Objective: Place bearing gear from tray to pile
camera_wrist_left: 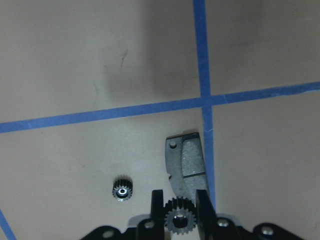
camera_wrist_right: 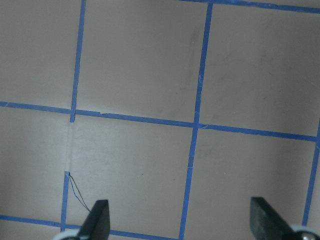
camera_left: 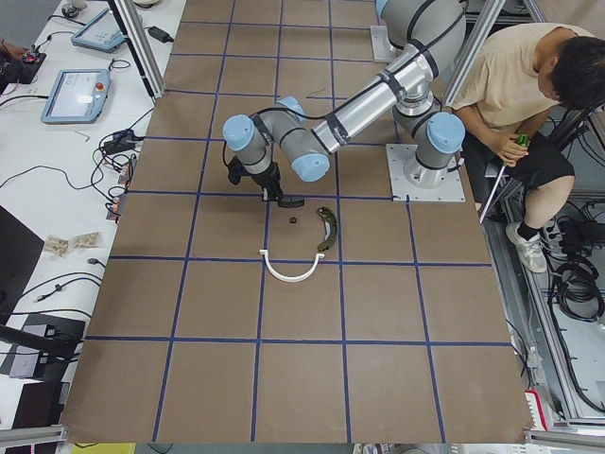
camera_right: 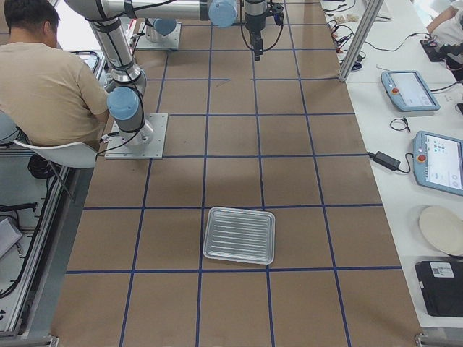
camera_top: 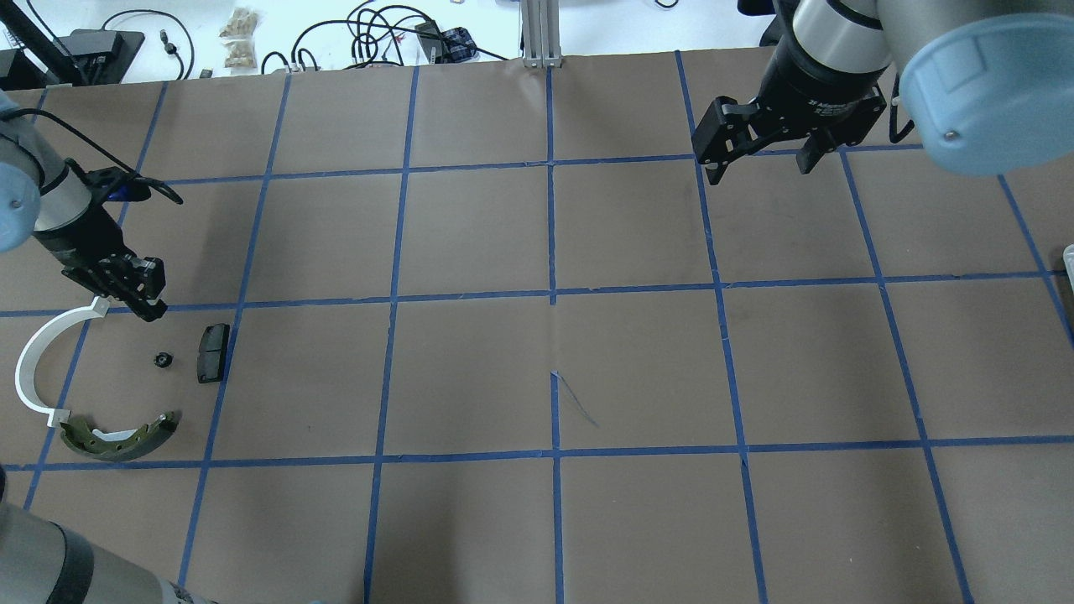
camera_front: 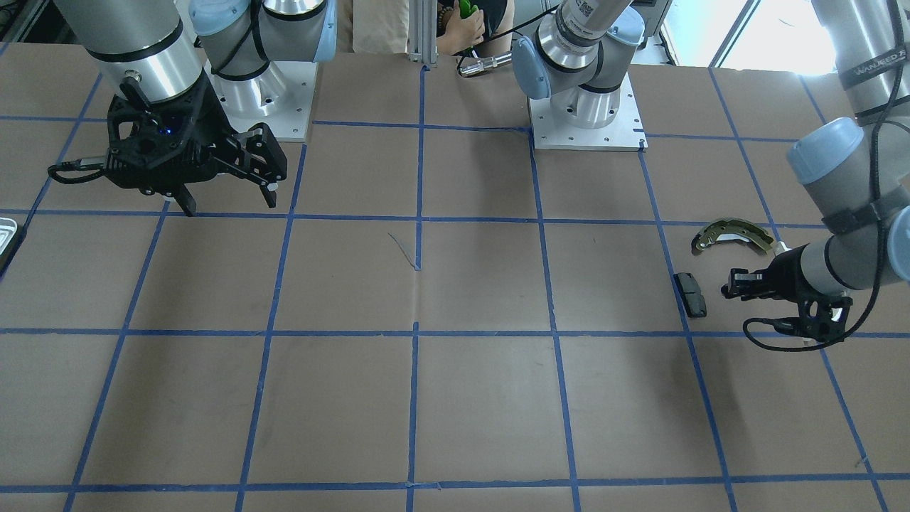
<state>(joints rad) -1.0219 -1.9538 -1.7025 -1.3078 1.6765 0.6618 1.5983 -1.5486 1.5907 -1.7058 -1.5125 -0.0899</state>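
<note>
Gripped between left fingers (camera_wrist_left: 158, 202), a bearing gear (camera_wrist_left: 176, 220) hangs seemingly just over the black pad (camera_wrist_left: 186, 162); right fingers (camera_wrist_right: 97, 217) gape.

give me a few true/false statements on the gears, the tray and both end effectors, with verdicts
1. The left end effector grips a gear. True.
2. The tray holds more gears. False: it is empty.
3. A loose gear lies on the table near the black pad, not touching it. True.
4. The right end effector is shut on a part. False: it is open and empty.
</note>
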